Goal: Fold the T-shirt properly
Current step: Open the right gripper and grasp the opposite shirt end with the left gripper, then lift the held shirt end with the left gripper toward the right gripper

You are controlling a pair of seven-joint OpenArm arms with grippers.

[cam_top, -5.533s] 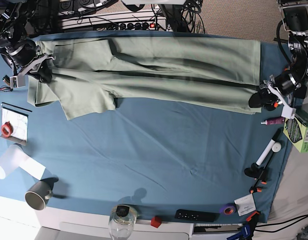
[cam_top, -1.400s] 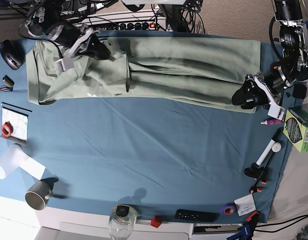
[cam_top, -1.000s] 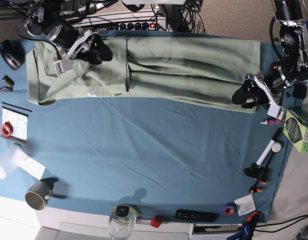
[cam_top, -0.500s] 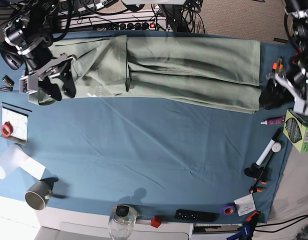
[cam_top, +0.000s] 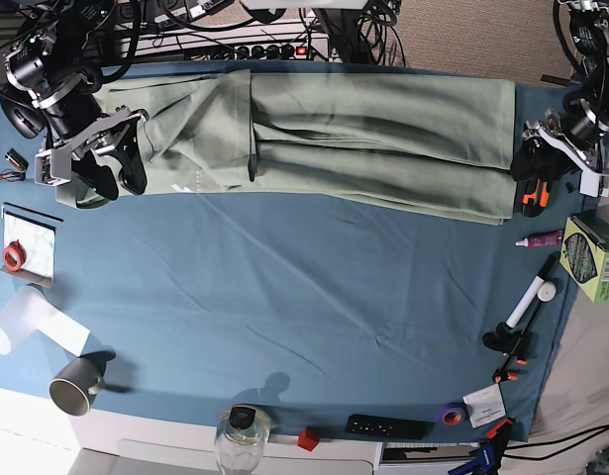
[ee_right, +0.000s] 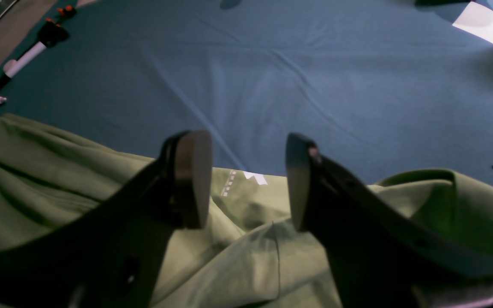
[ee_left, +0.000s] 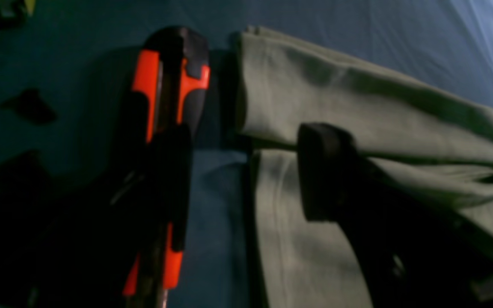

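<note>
Your T-shirt (cam_top: 363,143) lies as a long folded band across the far side of the tabletop (cam_top: 314,317), running from 9 o'clock to 3 o'clock along the 12 o'clock edge of the blue cloth in the base view, with the collar end toward 9 and the hem end toward 3. Treat it as light, limp cotton: it will sag, slide on the cloth and drag its lower layers along if you lift only the top one. The left claw (cam_top: 535,180) sits at the hem end, at about 3 o'clock, with its jaws spread wide and nothing between them; in its wrist view one finger (ee_left: 323,171) hangs over the stacked fabric while the other finger (ee_left: 167,128) is off the shirt, by the orange-marked tool. The right claw (ee_right: 246,179) hovers over the collar end at about 9 o'clock, jaws apart and empty, with a small white label (ee_right: 242,177) showing between them. To my eye, the best hold is at the outer corners of each short end, pinching through all layers at once near the folded edges, where the thickness gives the pads something to bite. Lift both ends evenly, or the middle will likely droop and wrinkle.
</note>
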